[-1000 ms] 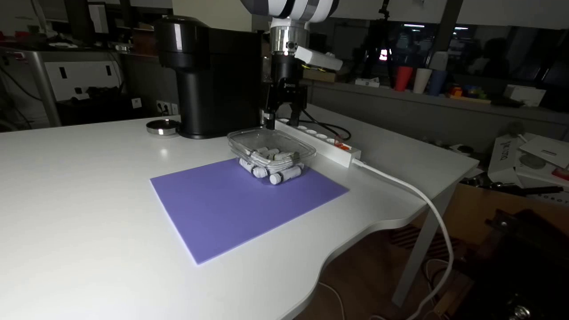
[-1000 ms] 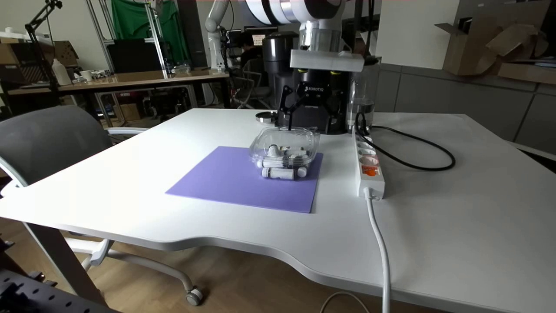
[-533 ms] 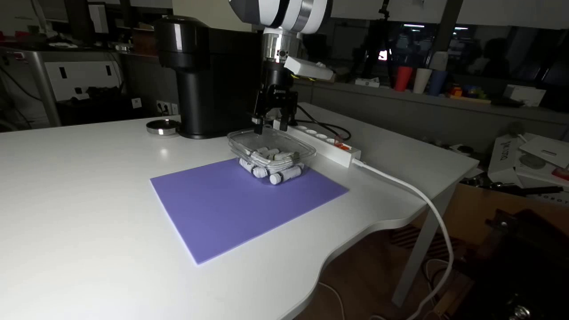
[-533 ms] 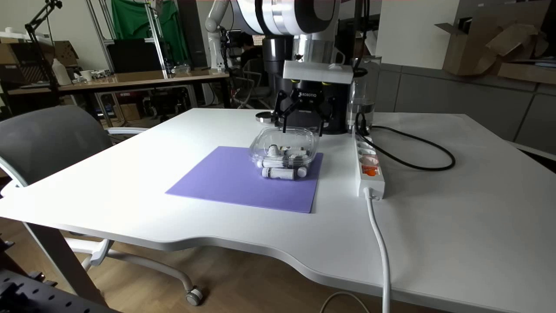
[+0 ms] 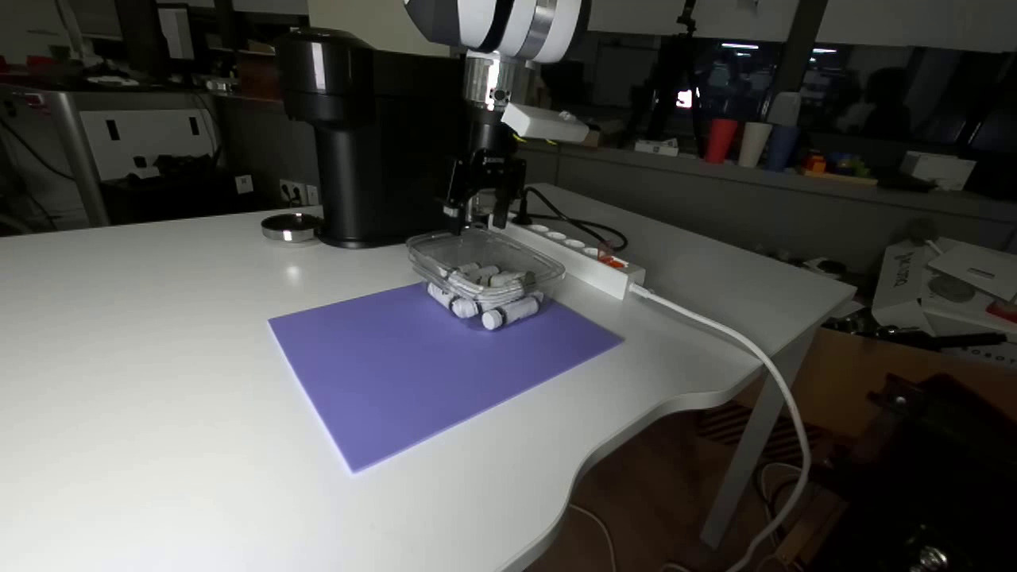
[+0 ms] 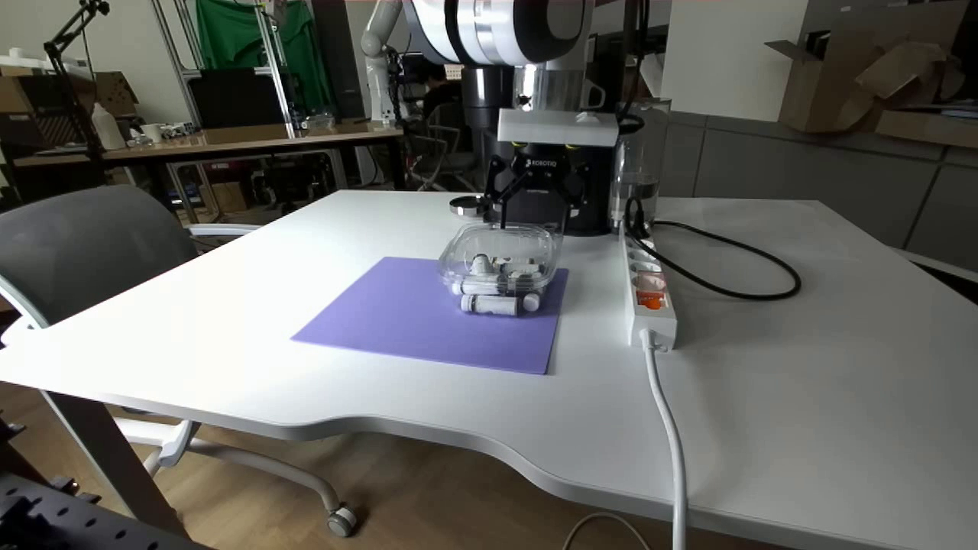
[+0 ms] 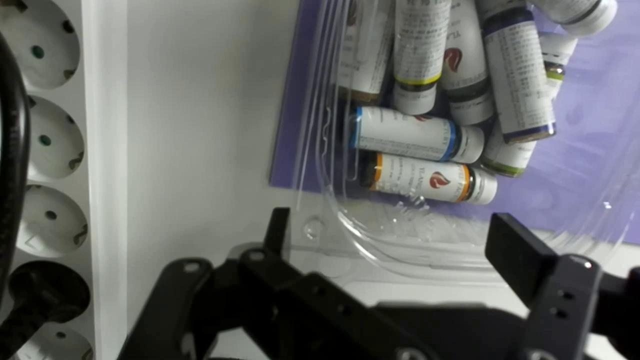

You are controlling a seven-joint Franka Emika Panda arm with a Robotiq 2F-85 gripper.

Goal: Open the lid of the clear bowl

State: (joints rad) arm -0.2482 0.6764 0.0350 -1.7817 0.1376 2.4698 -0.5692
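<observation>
Lettering first: ROBOTIQ, white on black, reads plainly across the gripper (image 6: 534, 224) in an exterior view. Its fingers (image 7: 517, 250) stand wide apart, just at the far edge of the clear bowl (image 6: 451, 276) in both exterior views; whether either tip touches plastic, I can't tell. The bowl sits on the purple mat (image 5: 429, 369), rim reaching past it over the white table (image 5: 199, 381). And the lid (image 5: 500, 249)? It looks seated on top, though so see-through that where it ends and the bowl begins is hard to make out.

Over to the bottles (image 7: 425, 181), heaped inside: the orange-banded label seems to say YLANG beside a red drop-shaped mark! Another appears to carry the same word. The blue-banded label blurs, and the rest is fine print too small for me. Bottles at the top of the wrist view are cut off, as is the power strip (image 7: 107, 200) at its left. Up above, in both exterior views, the arm (image 6: 497, 30) runs out of sight. Far right in an exterior view, a carton (image 5: 985, 354) gives me ROBOT, clipped at the edge.
</observation>
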